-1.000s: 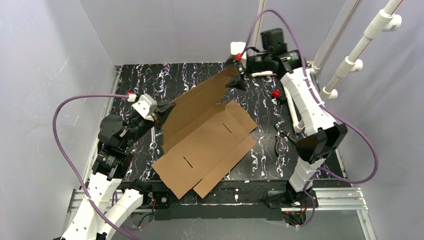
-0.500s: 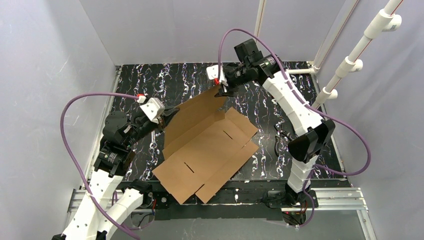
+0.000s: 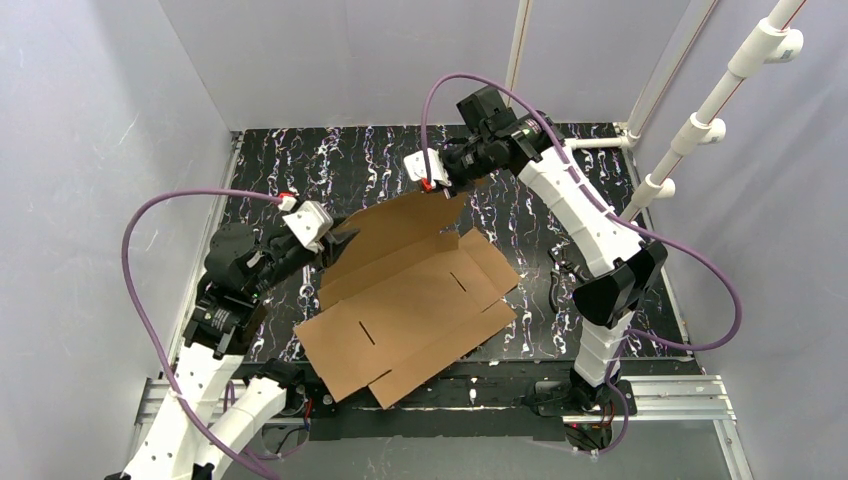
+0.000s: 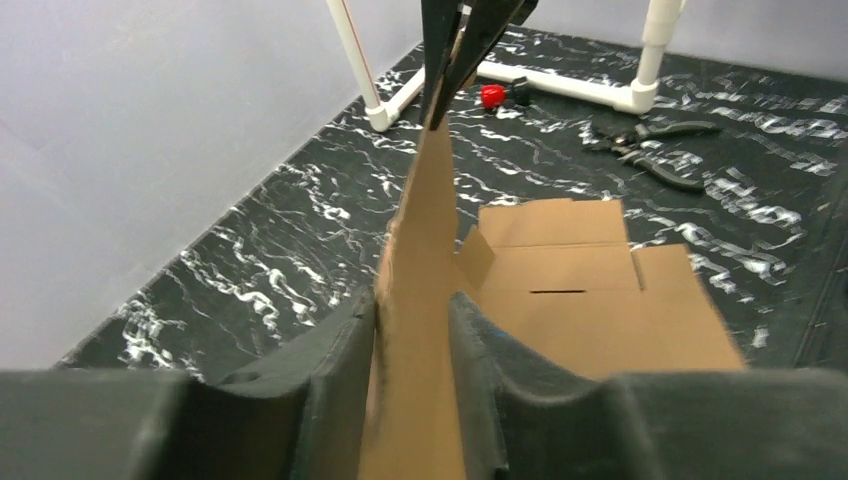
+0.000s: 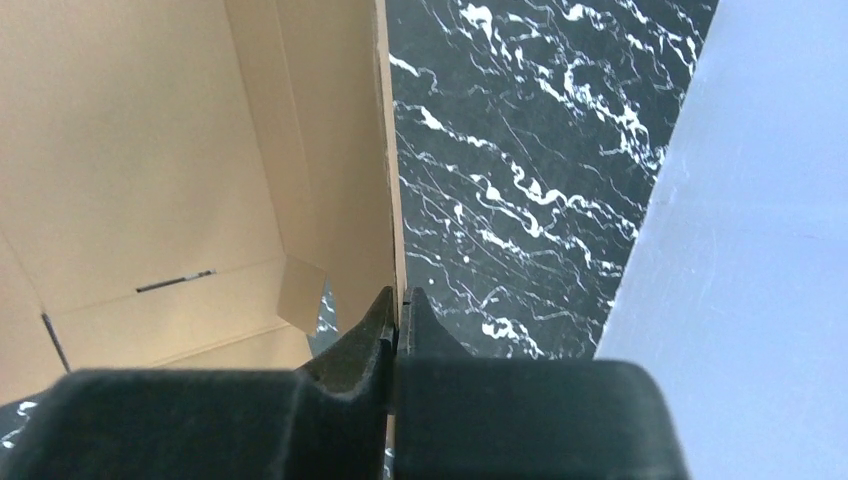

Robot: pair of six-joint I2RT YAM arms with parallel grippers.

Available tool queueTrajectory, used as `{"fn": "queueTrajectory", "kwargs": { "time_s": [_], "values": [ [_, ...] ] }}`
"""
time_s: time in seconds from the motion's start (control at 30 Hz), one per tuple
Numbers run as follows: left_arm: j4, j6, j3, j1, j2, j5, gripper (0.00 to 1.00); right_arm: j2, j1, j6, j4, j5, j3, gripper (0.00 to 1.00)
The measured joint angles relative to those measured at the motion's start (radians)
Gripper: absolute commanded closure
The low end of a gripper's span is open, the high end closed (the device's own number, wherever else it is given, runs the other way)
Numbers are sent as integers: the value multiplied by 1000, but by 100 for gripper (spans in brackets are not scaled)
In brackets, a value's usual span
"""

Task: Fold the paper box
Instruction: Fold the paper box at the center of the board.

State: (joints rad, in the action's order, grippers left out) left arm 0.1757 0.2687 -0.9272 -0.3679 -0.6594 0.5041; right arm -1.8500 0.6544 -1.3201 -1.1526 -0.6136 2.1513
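Observation:
The paper box [image 3: 410, 300] is a brown cardboard sheet lying mostly flat on the black marbled table, with its long rear flap [image 3: 395, 225] raised on edge. My right gripper [image 3: 447, 190] is shut on the far end of that flap; in the right wrist view its fingertips [image 5: 400, 300] pinch the thin cardboard edge [image 5: 385, 150]. My left gripper [image 3: 340, 240] is at the flap's near-left end. In the left wrist view it [image 4: 412, 310] stands open around the upright flap [image 4: 425, 220], which leans on the left finger [image 4: 345, 340] with a gap to the right one.
Black pliers [image 3: 558, 275] lie on the table right of the box, also visible as pliers [image 4: 650, 160] in the left wrist view. A red knob [image 4: 492, 95] and a white pipe [image 4: 560, 85] sit at the table's back edge. Grey walls enclose the table.
My right arm swung left along the back and closed on the raised flap's far end. My left gripper let go of the flap and opened. The box slid slightly toward the near left.

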Motion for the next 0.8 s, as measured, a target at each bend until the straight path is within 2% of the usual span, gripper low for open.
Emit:
{"fn": "queueTrajectory", "kwargs": {
  "time_s": [0.17,0.27,0.5,0.8],
  "values": [
    [103,-16,-71,0,23,-18,18,8,-1,-14,-1,69,1,99],
    [138,-46,-130,0,35,-36,2,17,-5,-19,-6,92,1,99],
    [179,-137,-212,0,39,-77,2,26,-6,-17,-8,122,1,99],
    [251,-183,-332,0,-108,-63,2,26,-6,11,-2,142,1,99]
  ]
}}
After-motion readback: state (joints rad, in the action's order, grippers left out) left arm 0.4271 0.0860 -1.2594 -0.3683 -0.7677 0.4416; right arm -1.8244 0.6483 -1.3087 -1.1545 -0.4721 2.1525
